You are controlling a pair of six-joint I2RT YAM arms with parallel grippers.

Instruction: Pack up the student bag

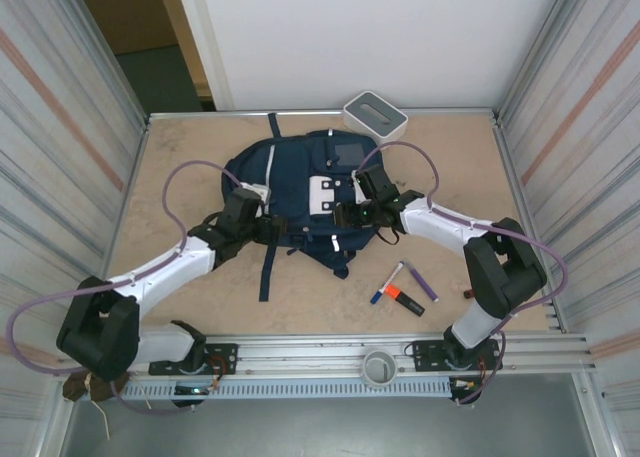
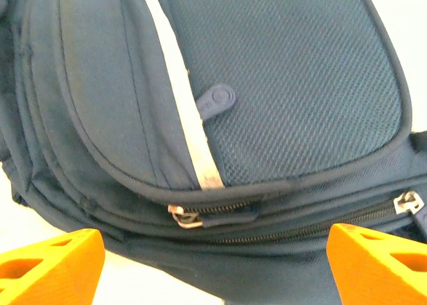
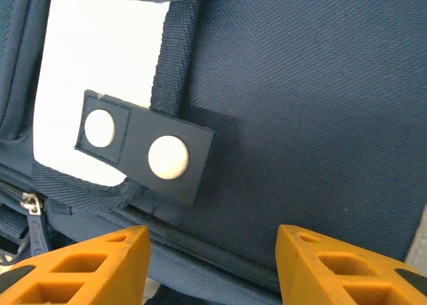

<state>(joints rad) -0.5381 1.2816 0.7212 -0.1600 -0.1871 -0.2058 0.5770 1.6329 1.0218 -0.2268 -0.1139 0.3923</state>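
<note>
Orange fingers (image 2: 53,268) of the left gripper (image 2: 213,268) stand spread and empty, a zip pull (image 2: 183,217) ahead between them; the student bag (image 1: 300,192) lies flat mid-table, long axis left-to-right; the right gripper (image 3: 213,268), likewise spread, hovers by its snap tab (image 3: 143,148).

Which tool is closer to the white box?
Right. The right tool is over the bag's right side, near the box; the left tool is at its left side.
</note>
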